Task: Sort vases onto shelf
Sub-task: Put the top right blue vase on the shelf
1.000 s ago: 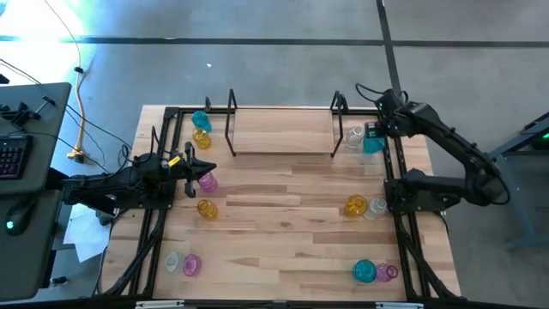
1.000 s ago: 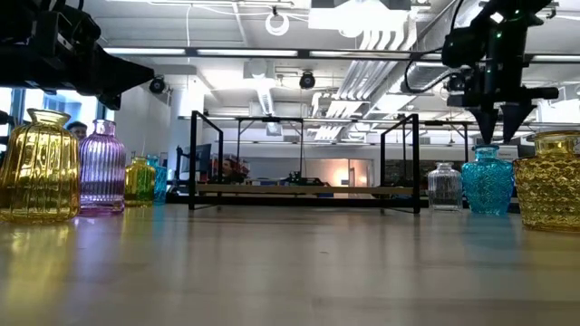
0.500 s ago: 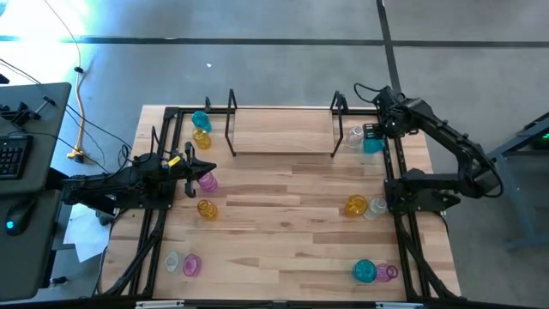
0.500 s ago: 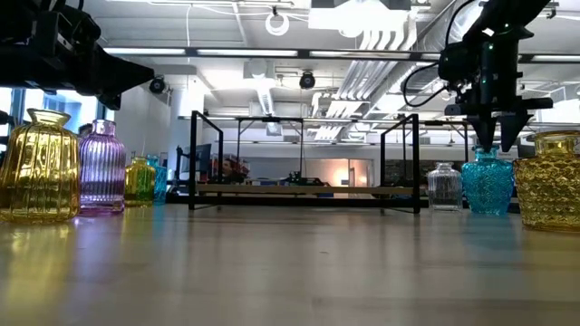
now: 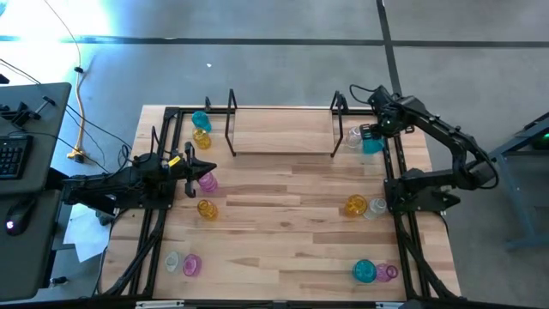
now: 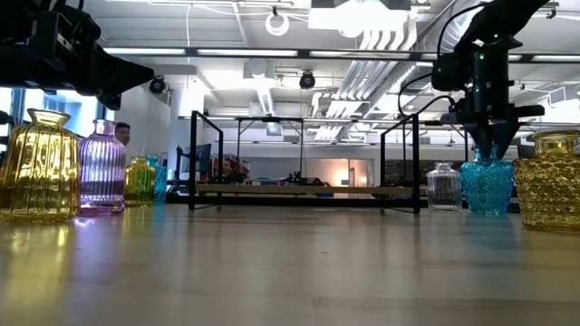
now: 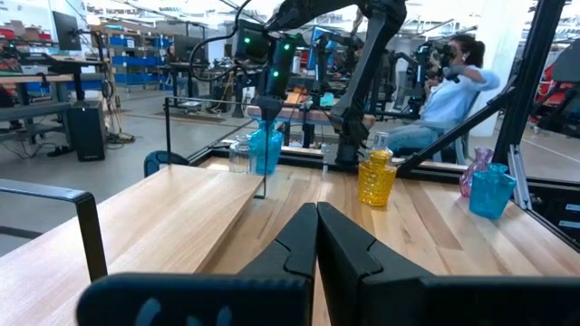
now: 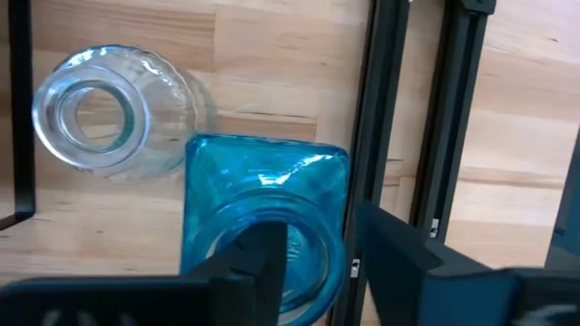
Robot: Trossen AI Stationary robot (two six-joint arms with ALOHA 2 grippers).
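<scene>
Cyan vase (image 8: 265, 217) | right gripper (image 8: 313, 263) straddling rim | clear vase (image 8: 109, 113) beside

Robotics lab or workshop: exposed ducts (image 6: 362, 41) and strip lights overhead, bare concrete floor (image 5: 283, 73), blue storage bins (image 7: 136, 68) on racks, a keyboard (image 5: 10, 159) beside the tabletop (image 5: 283, 232), a person (image 7: 449, 95) seated at another rig.
</scene>
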